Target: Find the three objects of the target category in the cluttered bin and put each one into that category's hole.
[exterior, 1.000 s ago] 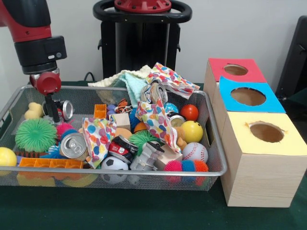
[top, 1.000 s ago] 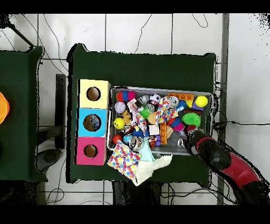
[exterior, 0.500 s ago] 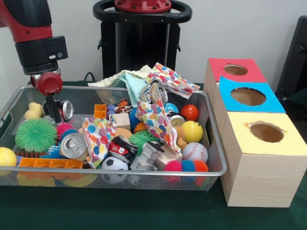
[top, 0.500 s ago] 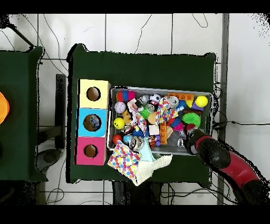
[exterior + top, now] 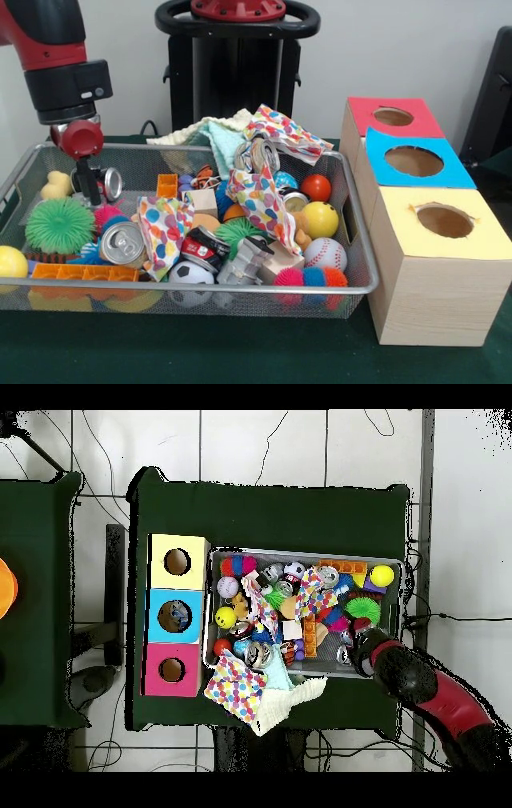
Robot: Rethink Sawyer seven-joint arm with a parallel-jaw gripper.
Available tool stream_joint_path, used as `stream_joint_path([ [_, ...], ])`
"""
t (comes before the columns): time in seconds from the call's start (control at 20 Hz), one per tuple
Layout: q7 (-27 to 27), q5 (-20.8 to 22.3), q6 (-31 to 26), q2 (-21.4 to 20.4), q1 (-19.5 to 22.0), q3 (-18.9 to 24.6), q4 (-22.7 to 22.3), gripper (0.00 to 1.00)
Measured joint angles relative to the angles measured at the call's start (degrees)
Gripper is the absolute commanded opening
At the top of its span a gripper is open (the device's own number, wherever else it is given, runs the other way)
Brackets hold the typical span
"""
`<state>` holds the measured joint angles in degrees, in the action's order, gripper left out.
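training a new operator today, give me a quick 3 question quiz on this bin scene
1. True or false: the hand is down inside the wire bin, at the end farthest from the boxes.
2. Multiple choice: in the front view, which box stands nearest the camera? A) the red-topped box B) the blue-topped box C) the yellow-topped box
3. Fill the blank: the silver can lying with its top toward the camera sits just beside a spiky ____ ball.

Key
1. True
2. C
3. green
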<state>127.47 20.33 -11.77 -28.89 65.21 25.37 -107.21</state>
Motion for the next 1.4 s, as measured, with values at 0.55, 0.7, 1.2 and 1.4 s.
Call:
stream_joint_path([
  [0.55, 0.0, 0.5, 0.0, 0.0, 1.7, 0.1, 0.5, 1.0],
  [0.7, 0.0, 0.8, 0.0, 0.0, 2.0, 0.1, 0.9, 1.0],
  [1.2, 0.0, 1.0, 0.0, 0.0, 2.0, 0.1, 1.7, 1.0],
  [1.4, 0.0, 1.0, 0.0, 0.0, 2.0, 0.1, 1.7, 1.0],
])
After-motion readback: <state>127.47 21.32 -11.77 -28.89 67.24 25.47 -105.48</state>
